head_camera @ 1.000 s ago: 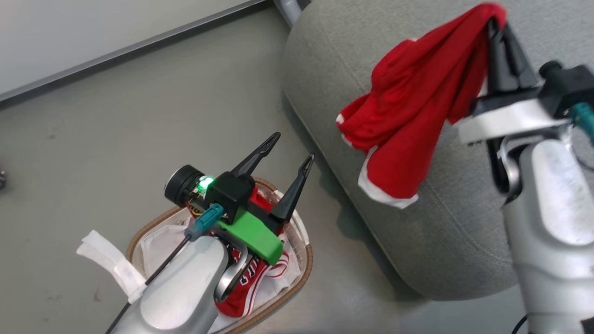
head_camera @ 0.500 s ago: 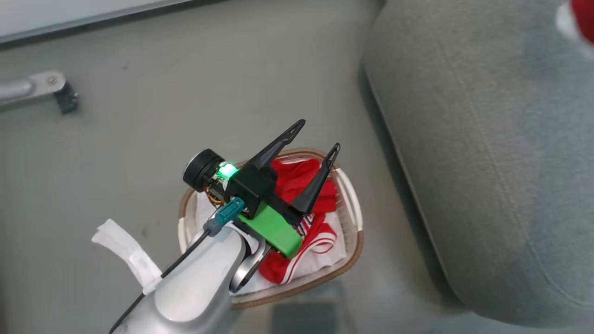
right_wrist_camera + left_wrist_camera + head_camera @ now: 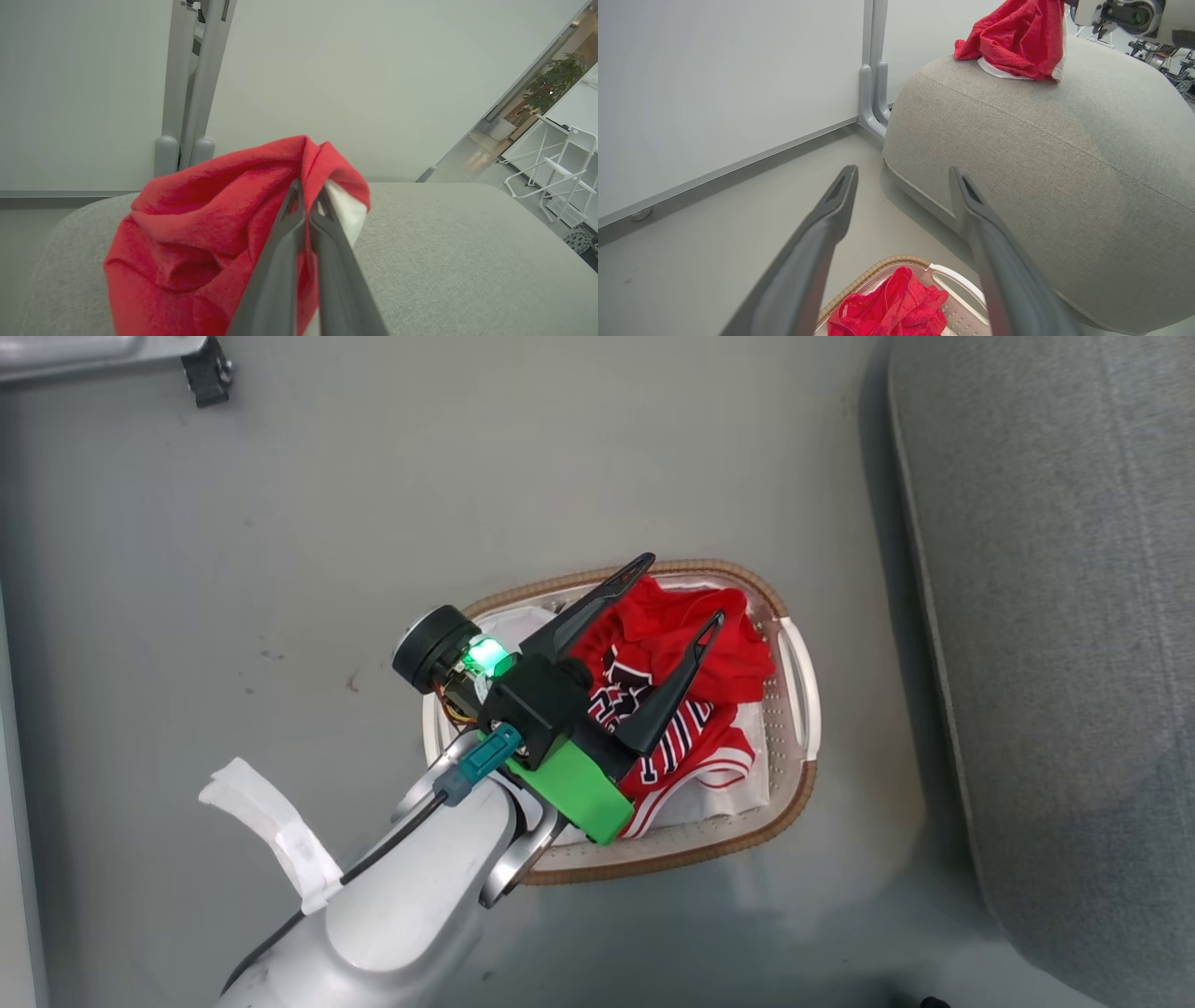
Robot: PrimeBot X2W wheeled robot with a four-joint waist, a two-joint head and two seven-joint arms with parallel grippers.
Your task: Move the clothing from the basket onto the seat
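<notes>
The basket (image 3: 803,784) stands on the floor, holding a red jersey (image 3: 738,663) with dark lettering on its white liner. My left gripper (image 3: 684,586) hovers open just above it with nothing between its fingers. From the left wrist my open left gripper (image 3: 903,170) points past the basket rim (image 3: 887,266) and the red clothing (image 3: 896,308) toward the seat (image 3: 1064,154). Another red garment (image 3: 1013,42) hangs onto the seat top. My right gripper (image 3: 308,186) is shut on that garment (image 3: 210,210), above the seat (image 3: 467,242).
The seat's edge (image 3: 1055,616) runs close to the basket's right side. A grey post (image 3: 873,93) stands against the white wall beside the seat. A metal foot with a caster (image 3: 201,373) lies on the floor at the far left. White folding chairs (image 3: 560,172) stand beyond.
The head camera has swung down and left, so the basket now sits mid-picture and the right gripper with its garment has left the head view. The left gripper stays open over the basket.
</notes>
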